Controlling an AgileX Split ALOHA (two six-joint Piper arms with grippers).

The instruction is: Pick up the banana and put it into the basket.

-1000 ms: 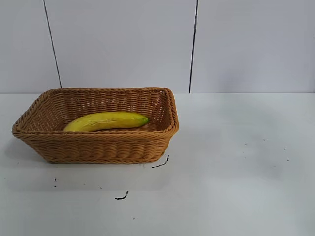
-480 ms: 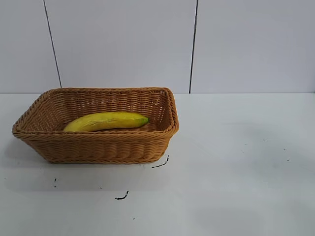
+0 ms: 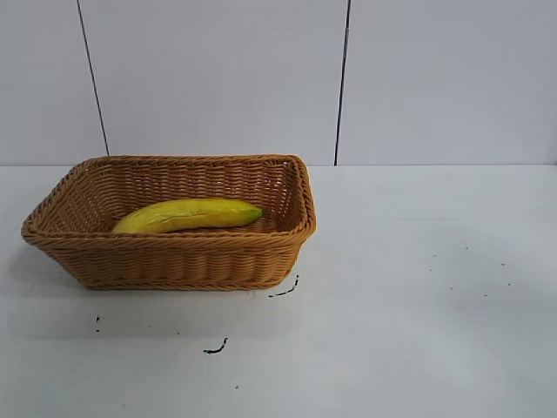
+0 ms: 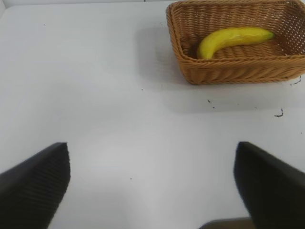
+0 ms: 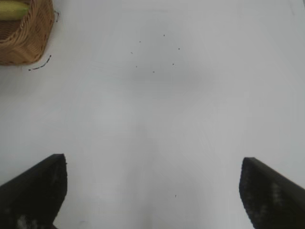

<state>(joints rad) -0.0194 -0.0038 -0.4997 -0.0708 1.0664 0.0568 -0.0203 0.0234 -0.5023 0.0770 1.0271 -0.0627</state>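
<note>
The yellow banana (image 3: 188,214) lies lengthwise inside the tan woven basket (image 3: 174,261) at the left of the table. It also shows in the left wrist view (image 4: 233,38), in the basket (image 4: 228,71). My left gripper (image 4: 152,183) is open and empty over bare table, well away from the basket. My right gripper (image 5: 153,188) is open and empty over bare table; the basket's corner (image 5: 28,43) and the banana's tip (image 5: 12,9) show far off. Neither arm shows in the exterior view.
The white table (image 3: 418,287) carries small black marks in front of the basket (image 3: 216,348) and near its corner (image 3: 285,289). A white panelled wall (image 3: 348,78) stands behind.
</note>
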